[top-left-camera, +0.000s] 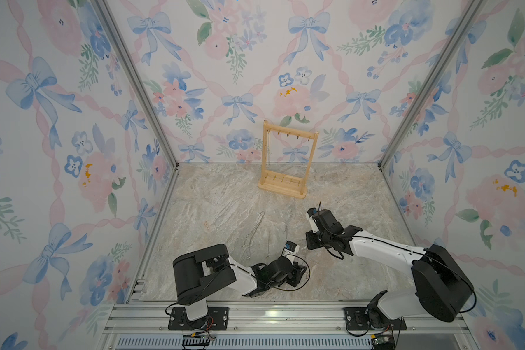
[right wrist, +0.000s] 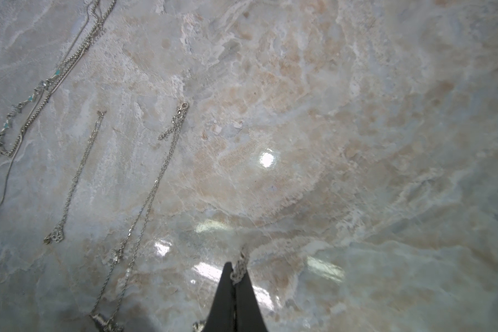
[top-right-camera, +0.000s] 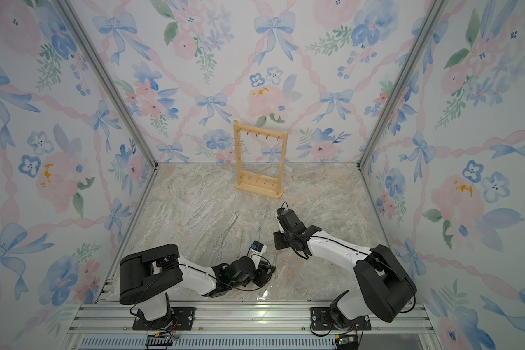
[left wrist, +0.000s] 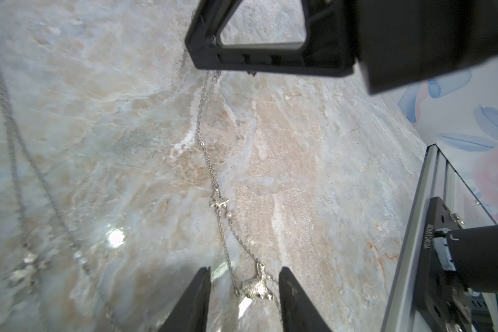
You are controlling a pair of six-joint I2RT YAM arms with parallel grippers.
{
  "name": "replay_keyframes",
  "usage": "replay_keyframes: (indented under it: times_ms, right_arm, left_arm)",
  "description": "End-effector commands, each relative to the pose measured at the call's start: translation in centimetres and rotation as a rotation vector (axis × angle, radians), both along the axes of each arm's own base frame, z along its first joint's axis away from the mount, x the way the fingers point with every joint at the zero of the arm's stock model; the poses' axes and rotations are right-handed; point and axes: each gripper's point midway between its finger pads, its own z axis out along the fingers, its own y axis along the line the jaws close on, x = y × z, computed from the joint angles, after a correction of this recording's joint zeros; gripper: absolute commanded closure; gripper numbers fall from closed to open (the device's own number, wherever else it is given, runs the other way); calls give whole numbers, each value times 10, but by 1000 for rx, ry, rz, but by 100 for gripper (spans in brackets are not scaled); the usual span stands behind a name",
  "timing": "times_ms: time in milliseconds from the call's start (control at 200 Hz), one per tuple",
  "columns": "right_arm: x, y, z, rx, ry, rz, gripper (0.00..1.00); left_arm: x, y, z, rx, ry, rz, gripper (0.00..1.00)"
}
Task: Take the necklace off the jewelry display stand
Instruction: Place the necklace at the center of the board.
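Both arms reach out from the near rail toward the jewelry display stand point(top-left-camera: 281, 188), and neither is close to it.
- left arm point(top-left-camera: 240, 272): folded low, the farther of the two from the stand, wrist tipped down. left gripper point(left wrist: 243, 271) has its fingers apart, straddling the pendant end of a necklace chain point(left wrist: 219, 204).
- right arm point(top-left-camera: 385, 248): stretched nearer the stand, wrist bent down. right gripper point(right wrist: 236, 271) is closed, pinching that chain.

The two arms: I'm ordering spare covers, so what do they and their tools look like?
The left arm and right arm share white shells, bulky black joint housings and thin black cables looping outside. The left tool and right tool have black tapering fingers.
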Motion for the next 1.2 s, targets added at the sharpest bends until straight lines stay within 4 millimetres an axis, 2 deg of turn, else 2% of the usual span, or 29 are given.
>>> replay_keyframes:
  times_ms: [0, 180, 410, 600, 875, 1190]
  right_arm:
    - [2, 0, 0, 2, 29, -17, 100]
    - [4, 0, -3, -10, 46, -18, 100]
    - [8, 2, -6, -21, 55, -17, 100]
    - [10, 3, -8, -26, 61, -16, 100]
    - [14, 4, -11, -33, 67, -16, 100]
    - [19, 4, -12, -42, 79, -21, 100]
  left_arm:
    - [1, -6, 15, -25, -25, -14, 65]
    - [4, -18, 18, -40, -21, -28, 83]
    - [6, -25, 5, -29, 14, -23, 96]
    - [0, -27, -9, -13, 51, -27, 99]
    - [-5, -18, -24, 16, 78, -10, 100]
    - [-8, -4, -31, 25, 101, 40, 100]
